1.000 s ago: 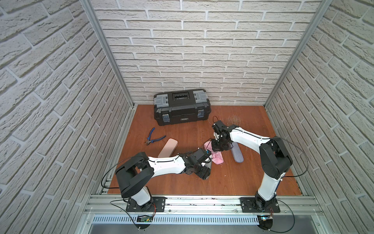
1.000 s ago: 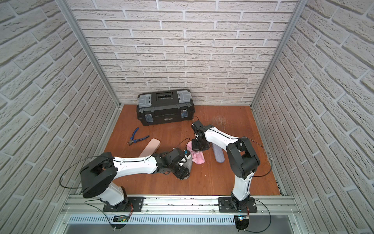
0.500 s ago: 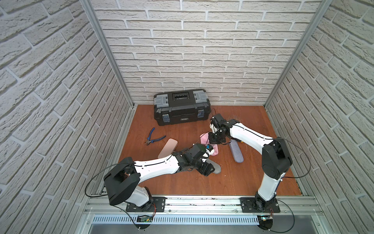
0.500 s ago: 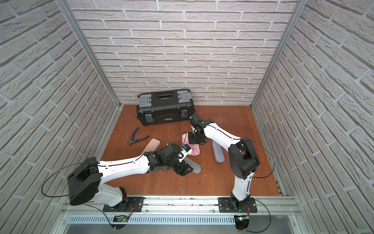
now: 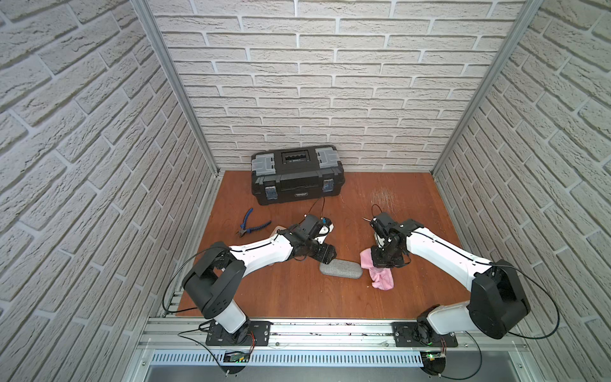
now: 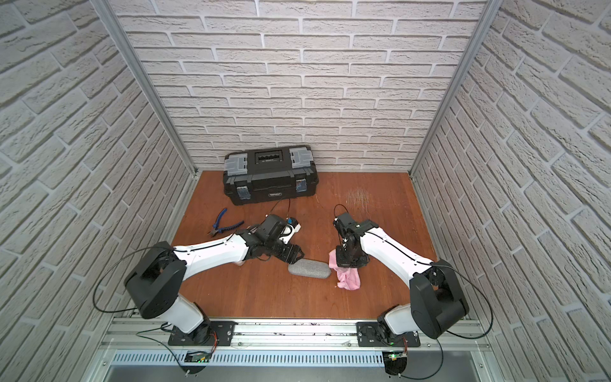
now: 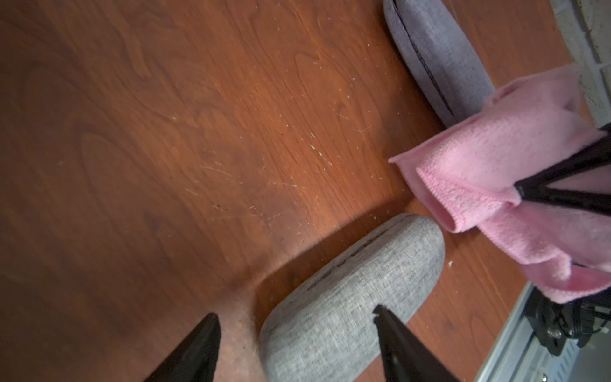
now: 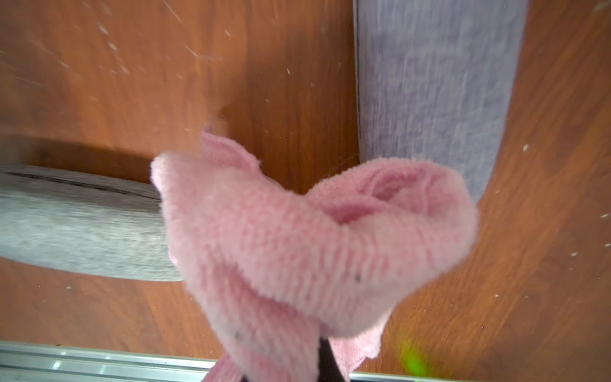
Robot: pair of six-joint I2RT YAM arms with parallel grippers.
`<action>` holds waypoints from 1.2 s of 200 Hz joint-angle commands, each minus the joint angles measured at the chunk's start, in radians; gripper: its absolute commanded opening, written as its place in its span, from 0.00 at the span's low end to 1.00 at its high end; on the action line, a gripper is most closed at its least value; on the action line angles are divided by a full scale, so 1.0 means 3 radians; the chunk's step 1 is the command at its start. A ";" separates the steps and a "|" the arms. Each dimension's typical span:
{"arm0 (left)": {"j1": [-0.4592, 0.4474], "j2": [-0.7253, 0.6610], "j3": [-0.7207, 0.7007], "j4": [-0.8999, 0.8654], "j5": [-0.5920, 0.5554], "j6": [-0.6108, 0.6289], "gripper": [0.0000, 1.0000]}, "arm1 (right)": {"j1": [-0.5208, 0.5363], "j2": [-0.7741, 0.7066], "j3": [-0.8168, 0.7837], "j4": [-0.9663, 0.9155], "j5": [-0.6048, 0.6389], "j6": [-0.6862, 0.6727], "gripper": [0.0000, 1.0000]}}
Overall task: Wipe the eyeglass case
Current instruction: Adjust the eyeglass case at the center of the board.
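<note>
- Case [image 5: 340, 269]: grey fabric, closed, lying flat on the table [image 5: 297, 307] near the middle, its long side running left to right.
- Left gripper [image 7: 296, 312]: at the case's left end. Its fingers stand moderately apart and hold nothing. In the left wrist view one finger is over bare wood beside the case and the other is in front of the case's top. Whether either touches it cannot be told.
- Right gripper [image 5: 383, 264]: at the case's right end, fingers clamped tight on a pink cloth [image 5: 382, 281].
- The cloth hangs bunched under the right gripper, with a fold just beside the case's right end. Whether they touch cannot be told, as the right wrist view is blurred.
- Second case [image 7: 436, 59]: bluish grey, on the table beyond the cloth, apart from the grey one.
- Toolbox [image 5: 297, 175]: black, shut, against the back wall.
- Pliers [image 5: 253, 226]: blue-handled, left of centre, well apart from the case.
</note>
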 commanded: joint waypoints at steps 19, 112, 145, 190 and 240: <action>-0.0222 -0.0055 -0.0263 0.0420 0.0191 0.0129 0.77 | 0.0015 0.0417 0.0054 0.0589 -0.0203 0.0076 0.03; -0.0625 -0.0061 -0.0237 -0.0006 -0.0440 0.0616 0.78 | 0.0017 0.0681 0.0432 0.0547 -0.0238 -0.0099 0.03; -0.0824 -0.0078 -0.0338 0.0048 -0.0880 0.0671 0.79 | 0.0018 0.0318 0.0446 0.0299 -0.0120 -0.0179 0.03; -0.0955 -0.0162 -0.0519 0.0416 -0.1187 0.0593 0.78 | 0.0064 0.0036 0.0436 0.0148 -0.0298 -0.0160 0.03; -0.0956 -0.0306 -0.0850 0.0868 -0.1162 0.0672 0.64 | 0.0433 0.0179 0.0381 0.0618 -0.0913 0.0265 0.03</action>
